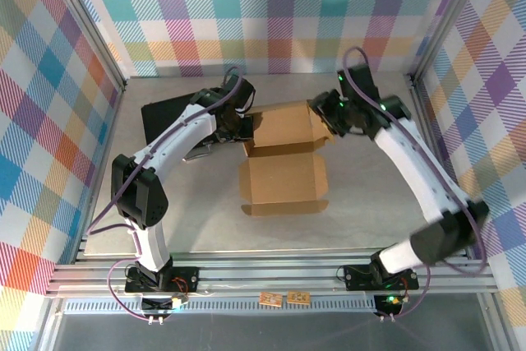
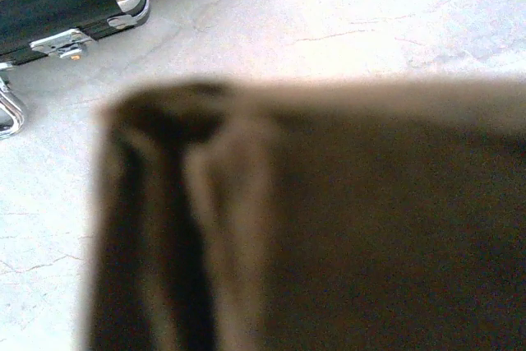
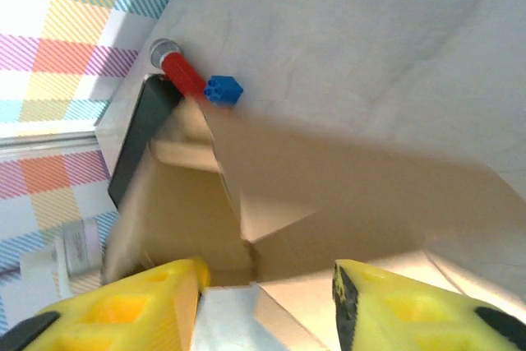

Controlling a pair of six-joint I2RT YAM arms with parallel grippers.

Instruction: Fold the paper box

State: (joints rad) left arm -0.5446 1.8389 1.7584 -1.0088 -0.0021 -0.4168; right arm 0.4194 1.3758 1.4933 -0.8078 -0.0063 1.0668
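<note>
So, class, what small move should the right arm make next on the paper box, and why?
Probably close the right gripper on the cardboard flap edge between its open fingers. The paper box looks only part-folded, with its lid panel lying flat open. The left gripper is shut at the opposite corner, seemingly bracing it.

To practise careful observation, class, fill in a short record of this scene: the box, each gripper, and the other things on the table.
paper box: brown cardboard, one large flap lying open toward the arm bases
left gripper: shut, at the box's far left corner
right gripper: fingers apart, at the box's right edge
other things: black case left of the box, red cylinder and blue block by it
</note>
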